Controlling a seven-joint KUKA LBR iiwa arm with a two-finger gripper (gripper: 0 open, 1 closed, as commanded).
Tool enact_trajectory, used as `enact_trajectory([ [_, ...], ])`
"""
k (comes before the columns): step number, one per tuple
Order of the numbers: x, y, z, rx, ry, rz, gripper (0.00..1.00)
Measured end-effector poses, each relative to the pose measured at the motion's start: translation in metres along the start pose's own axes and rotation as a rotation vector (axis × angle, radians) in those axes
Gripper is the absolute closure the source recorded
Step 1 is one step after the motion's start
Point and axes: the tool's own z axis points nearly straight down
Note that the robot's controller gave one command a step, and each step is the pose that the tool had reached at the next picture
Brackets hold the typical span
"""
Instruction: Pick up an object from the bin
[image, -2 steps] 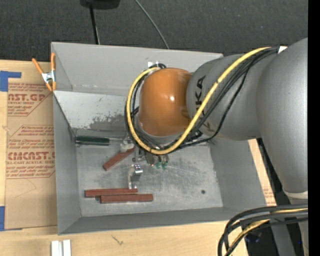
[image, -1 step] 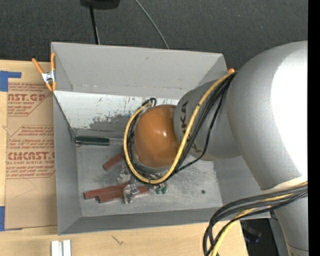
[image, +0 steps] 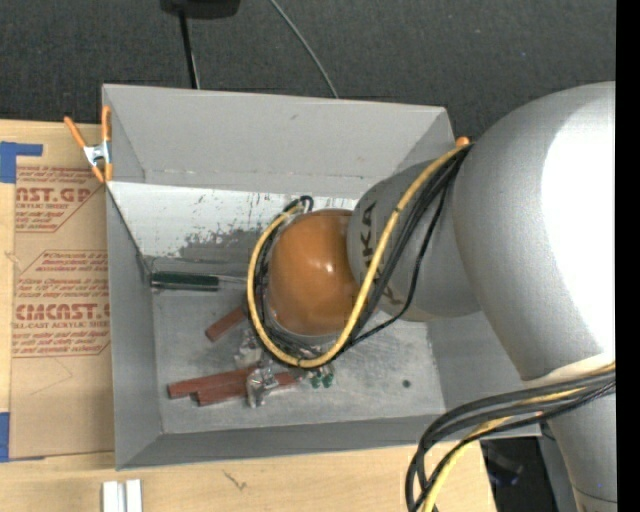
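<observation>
My gripper (image: 262, 381) is low in the bin's front middle, its metal tip showing just under the arm's orange cover. It touches or sits right over the right end of a long reddish-brown flat stick (image: 205, 388) lying along the front of the floor. A shorter reddish-brown piece (image: 224, 325) lies tilted just left of the gripper. A small green and dark bit (image: 320, 379) peeks out to the right of the tip. What is directly under the gripper is hidden by the cover.
A dark green pen-like rod (image: 185, 282) lies flat by the left wall, apart from the gripper. The arm and its cables cover the bin's right half. Bare floor shows at front right.
</observation>
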Motion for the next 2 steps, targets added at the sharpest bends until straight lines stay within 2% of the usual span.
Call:
enact_trajectory([
  [1,-0.0064,0.0043,-0.1714,0.002,0.007,-0.037,1.0],
  [2,-0.0057,0.0043,-0.1695,0.002,0.01,-0.037,1.0],
])
